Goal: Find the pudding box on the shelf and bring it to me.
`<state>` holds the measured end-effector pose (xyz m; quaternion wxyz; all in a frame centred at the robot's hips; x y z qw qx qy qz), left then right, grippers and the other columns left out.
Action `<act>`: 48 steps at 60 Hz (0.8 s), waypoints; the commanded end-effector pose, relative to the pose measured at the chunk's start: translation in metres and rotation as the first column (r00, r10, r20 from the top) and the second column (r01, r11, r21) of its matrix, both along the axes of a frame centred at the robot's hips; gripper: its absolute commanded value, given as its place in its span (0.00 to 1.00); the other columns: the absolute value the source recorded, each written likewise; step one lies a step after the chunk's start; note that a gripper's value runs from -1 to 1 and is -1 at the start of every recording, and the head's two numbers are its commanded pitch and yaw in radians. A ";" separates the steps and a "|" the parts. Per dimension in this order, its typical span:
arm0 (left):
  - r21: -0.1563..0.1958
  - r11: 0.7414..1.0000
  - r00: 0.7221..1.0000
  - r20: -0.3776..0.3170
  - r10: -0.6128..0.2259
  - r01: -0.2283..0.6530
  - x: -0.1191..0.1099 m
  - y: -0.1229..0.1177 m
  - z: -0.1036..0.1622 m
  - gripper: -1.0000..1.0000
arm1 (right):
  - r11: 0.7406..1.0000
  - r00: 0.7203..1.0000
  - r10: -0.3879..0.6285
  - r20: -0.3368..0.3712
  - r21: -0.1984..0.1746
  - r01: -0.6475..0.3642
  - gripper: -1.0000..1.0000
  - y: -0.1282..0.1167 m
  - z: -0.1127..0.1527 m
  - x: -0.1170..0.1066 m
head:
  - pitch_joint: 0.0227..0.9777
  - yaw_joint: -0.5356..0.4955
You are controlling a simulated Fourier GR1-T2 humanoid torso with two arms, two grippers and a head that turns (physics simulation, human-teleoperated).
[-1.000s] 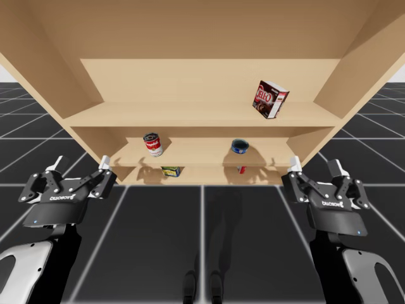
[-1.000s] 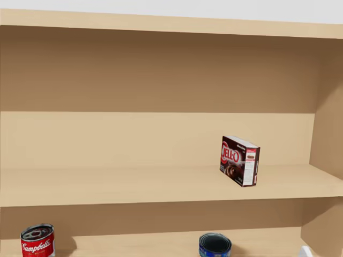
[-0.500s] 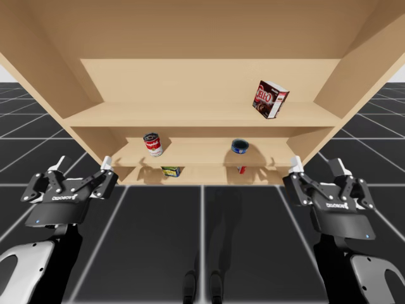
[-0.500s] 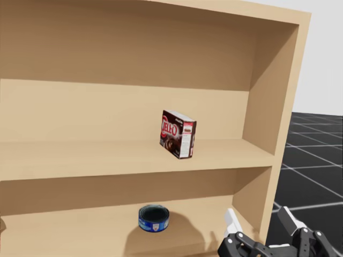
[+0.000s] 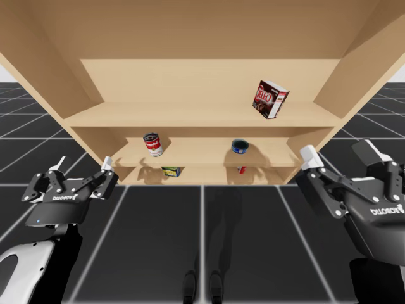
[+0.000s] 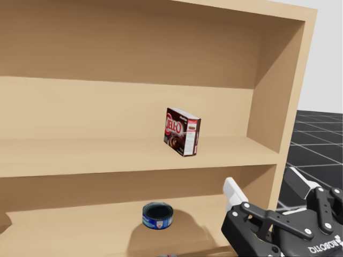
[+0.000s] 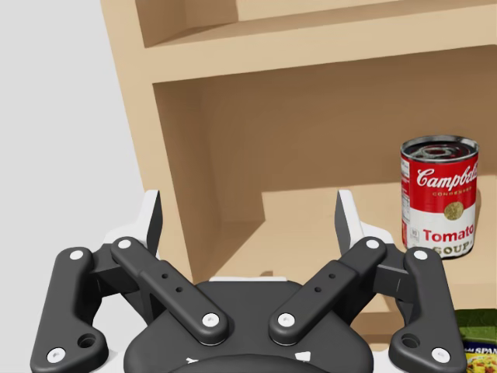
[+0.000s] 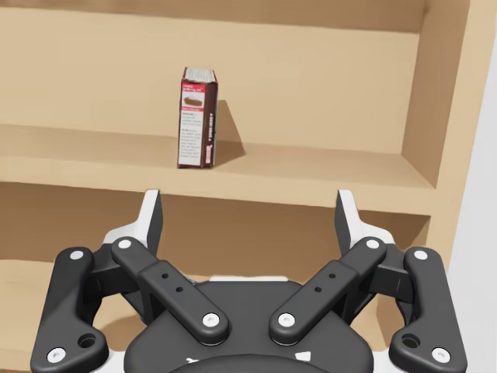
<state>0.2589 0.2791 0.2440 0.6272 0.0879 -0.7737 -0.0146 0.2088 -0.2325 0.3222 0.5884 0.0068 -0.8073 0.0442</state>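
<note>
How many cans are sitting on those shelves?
3: a red-and-white can and a blue can on the middle shelf, a green-and-yellow can on the shelf below. A small red thing under the blue can is half hidden, perhaps a fourth.

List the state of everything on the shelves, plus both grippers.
pudding box: upright on the upper shelf, untouched.
red and white can: upright on the middle shelf.
blue can: upright on the middle shelf.
green and yellow can: below the middle shelf, mostly hidden, pose unclear.
left gripper: open, empty.
right gripper: open, empty, short of the pudding box.
</note>
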 end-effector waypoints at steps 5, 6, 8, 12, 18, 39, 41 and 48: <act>-0.001 1.000 1.000 -0.004 -0.002 0.002 0.000 0.000 0.000 0.00 | 0.997 0.999 0.045 -0.009 -0.063 -0.045 0.00 0.017 0.038 0.002 | 0.26 0.24; -0.001 1.000 1.000 -0.004 -0.002 0.002 0.000 0.000 0.000 0.00 | 0.997 0.999 0.047 -0.014 -0.067 -0.048 0.00 0.018 0.041 0.004 | 0.26 0.24; -0.001 1.000 1.000 -0.005 -0.002 0.002 0.000 0.000 0.000 0.00 | 0.996 0.999 0.051 -0.019 -0.068 -0.052 0.00 0.020 0.044 0.008 | 0.26 0.24; -0.001 1.000 1.000 -0.005 -0.003 0.003 0.001 0.000 0.000 0.00 | 0.996 0.998 0.054 -0.042 -0.064 -0.057 0.00 0.023 0.048 0.017 | 0.26 0.24; -0.001 1.000 1.000 -0.004 -0.003 0.003 0.001 0.001 0.000 0.00 | 0.996 0.995 0.069 -0.072 -0.058 -0.073 0.00 0.027 0.051 0.034 | 0.26 0.24; 0.000 1.000 1.000 -0.005 -0.003 0.003 0.001 0.000 0.000 0.00 | 0.994 0.983 0.109 -0.146 -0.008 -0.112 0.00 0.034 0.061 0.072 | 0.26 0.24; -0.001 1.000 1.000 -0.005 -0.003 0.003 0.001 0.000 0.000 0.00 | 0.994 0.982 0.110 -0.153 -0.008 -0.113 0.00 0.036 0.061 0.075 | 0.26 0.24; -0.002 1.000 1.000 -0.004 -0.003 0.003 0.001 0.001 0.000 0.00 | 0.991 0.975 0.129 -0.180 0.006 -0.130 0.00 0.041 0.062 0.086 | 0.26 0.24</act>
